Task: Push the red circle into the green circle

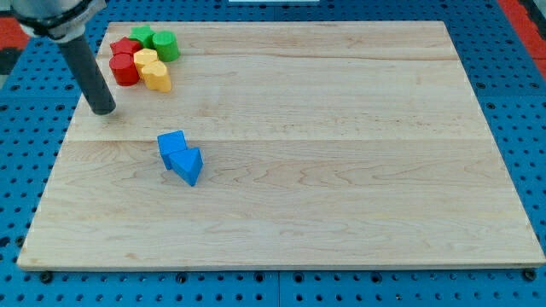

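Note:
The red circle (124, 70) sits at the view's top left, in a tight cluster. The green circle (165, 45) lies up and to the right of it, with a yellow block (146, 59) between them. A red star-like block (125, 47) and a green star-like block (142, 36) sit at the cluster's top. Another yellow block (157, 77) touches the red circle's right side. My tip (102, 110) rests on the board just below and left of the red circle, apart from it.
Two blue blocks (180, 157) lie touching each other left of the board's (341, 153) centre, below and right of my tip. The board's left edge is close to my tip. A blue pegboard surrounds the board.

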Robot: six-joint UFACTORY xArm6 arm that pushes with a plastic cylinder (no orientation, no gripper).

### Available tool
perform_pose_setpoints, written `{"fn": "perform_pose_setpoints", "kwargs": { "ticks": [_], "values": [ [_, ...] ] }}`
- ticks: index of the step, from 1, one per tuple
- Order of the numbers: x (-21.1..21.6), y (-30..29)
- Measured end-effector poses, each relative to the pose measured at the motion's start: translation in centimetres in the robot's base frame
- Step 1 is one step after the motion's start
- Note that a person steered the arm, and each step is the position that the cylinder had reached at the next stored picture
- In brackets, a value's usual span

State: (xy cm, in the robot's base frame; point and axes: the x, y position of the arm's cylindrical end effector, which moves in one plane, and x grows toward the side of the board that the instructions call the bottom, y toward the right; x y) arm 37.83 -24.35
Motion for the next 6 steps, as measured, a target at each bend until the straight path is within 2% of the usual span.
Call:
{"fn": "perform_pose_setpoints", "kwargs": {
  "ticks": [3,4,5,6],
  "values": [
    [-5.6,2.9],
    [-6.0,0.2],
    [-8.9,1.1],
    [-10.2,5.7]
  ]
}}
